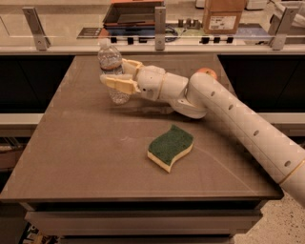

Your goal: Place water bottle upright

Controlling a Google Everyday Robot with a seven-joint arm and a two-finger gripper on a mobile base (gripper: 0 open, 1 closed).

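Observation:
The water bottle is a small clear ribbed bottle with a white cap. It stands nearly upright at the back left of the brown table, its base at or just above the surface. My gripper reaches in from the right and is opening around the bottle's lower middle. One tan finger is in front of it and the other is behind. The label band is partly hidden by the fingers.
A green and yellow sponge lies mid-table, in front of my arm. An orange round thing peeks out behind my arm. Behind the table runs a railed counter with a cardboard box and a dark tray.

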